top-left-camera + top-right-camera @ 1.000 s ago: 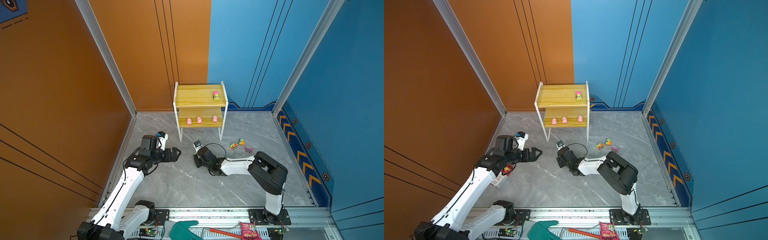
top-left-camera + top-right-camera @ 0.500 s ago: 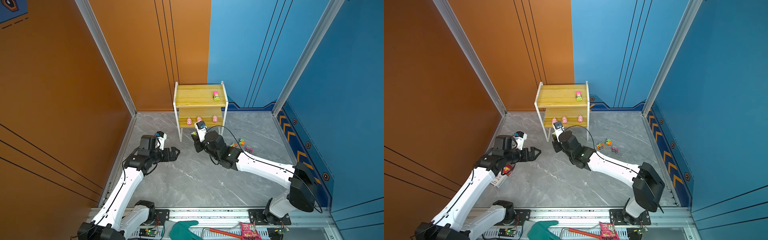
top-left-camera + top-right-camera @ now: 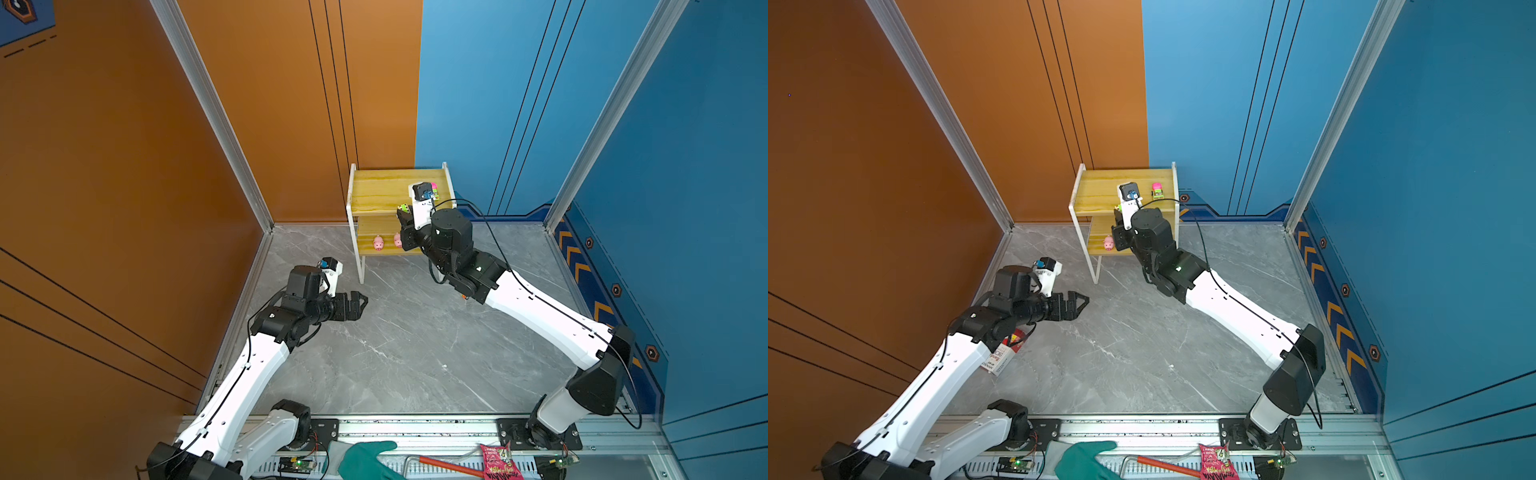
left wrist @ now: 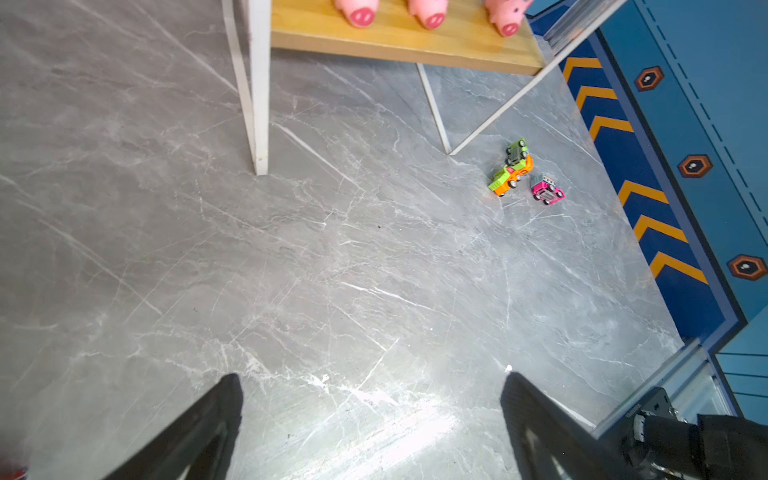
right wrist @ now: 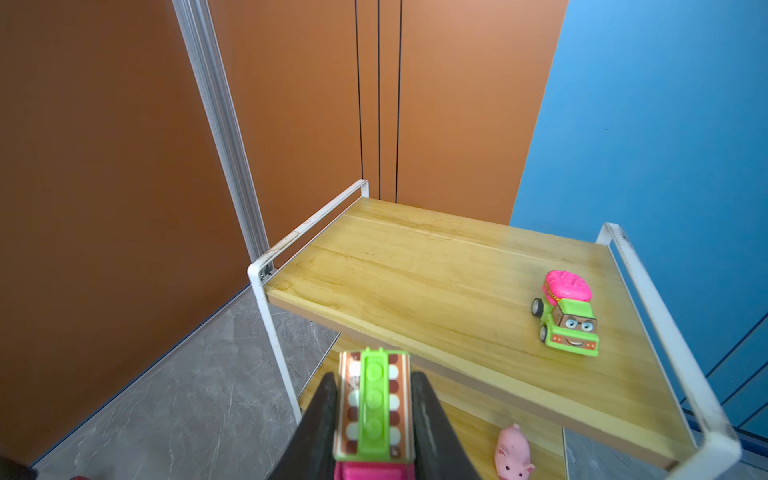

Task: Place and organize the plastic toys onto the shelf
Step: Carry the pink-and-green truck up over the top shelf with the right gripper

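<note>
The shelf point(image 3: 384, 193) point(image 3: 1100, 195) stands against the back wall. My right gripper point(image 3: 404, 212) point(image 5: 374, 376) is shut on a green and pink toy truck point(image 5: 374, 409) point(image 3: 402, 207), held just in front of the top board's front edge. Another truck point(image 5: 567, 313) point(image 3: 1157, 191) sits on the top board at the right. Pink pigs point(image 4: 428, 12) point(image 3: 378, 242) point(image 5: 513, 453) line the lower board. Three more trucks point(image 4: 512, 172) lie on the floor right of the shelf. My left gripper point(image 3: 359, 300) point(image 4: 370, 378) hangs open and empty over the floor, left of the shelf.
A teal glove point(image 3: 365, 457), a red-handled tool point(image 3: 444, 465) and a pink snack packet point(image 3: 496, 461) lie by the front rail. A small printed box point(image 3: 1003, 357) lies under my left arm. Walls close in behind and beside the shelf.
My right arm has risen from the floor and stretched back to the shelf's top board with the truck in its jaws. The left arm has stayed put.
</note>
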You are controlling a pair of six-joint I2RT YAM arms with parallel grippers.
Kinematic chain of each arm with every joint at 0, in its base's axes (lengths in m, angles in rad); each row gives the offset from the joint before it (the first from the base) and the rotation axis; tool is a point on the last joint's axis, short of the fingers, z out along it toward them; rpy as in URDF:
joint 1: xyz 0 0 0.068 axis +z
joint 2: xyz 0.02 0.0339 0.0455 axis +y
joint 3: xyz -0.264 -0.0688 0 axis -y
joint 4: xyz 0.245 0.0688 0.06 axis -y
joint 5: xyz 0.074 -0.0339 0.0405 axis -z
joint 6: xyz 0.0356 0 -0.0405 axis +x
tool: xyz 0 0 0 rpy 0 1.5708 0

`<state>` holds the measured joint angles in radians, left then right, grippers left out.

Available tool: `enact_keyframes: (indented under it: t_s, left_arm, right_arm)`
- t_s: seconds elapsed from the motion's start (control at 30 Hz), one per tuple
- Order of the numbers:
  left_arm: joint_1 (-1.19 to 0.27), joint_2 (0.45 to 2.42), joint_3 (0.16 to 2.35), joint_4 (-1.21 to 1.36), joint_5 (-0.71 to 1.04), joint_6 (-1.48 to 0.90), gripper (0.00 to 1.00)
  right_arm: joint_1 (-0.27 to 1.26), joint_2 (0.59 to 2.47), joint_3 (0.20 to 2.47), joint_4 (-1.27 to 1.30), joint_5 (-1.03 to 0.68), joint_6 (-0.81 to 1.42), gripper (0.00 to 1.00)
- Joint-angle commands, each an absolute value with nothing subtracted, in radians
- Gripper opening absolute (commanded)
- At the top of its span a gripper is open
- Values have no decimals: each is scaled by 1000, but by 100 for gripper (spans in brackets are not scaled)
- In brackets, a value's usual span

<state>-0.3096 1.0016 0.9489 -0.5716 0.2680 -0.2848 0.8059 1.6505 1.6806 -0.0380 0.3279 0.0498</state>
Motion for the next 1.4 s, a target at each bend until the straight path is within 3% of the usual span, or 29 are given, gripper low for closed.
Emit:
enact_keyframes:
  t_s: [0.0, 0.37, 1.37]
  left_arm:
    - [-362, 1028, 1012, -581, 207, -281, 98]
    - [-417, 1111, 1119, -586, 184, -234, 98]
    - [-418, 1132, 1088, -578, 177, -224, 98]
  right_arm:
    - [782, 1710, 1758, -66, 372, 12, 25]
    - [726, 1845, 1912, -70, 448, -12, 26]
    - [650, 2006, 2067, -117, 483, -24, 26]
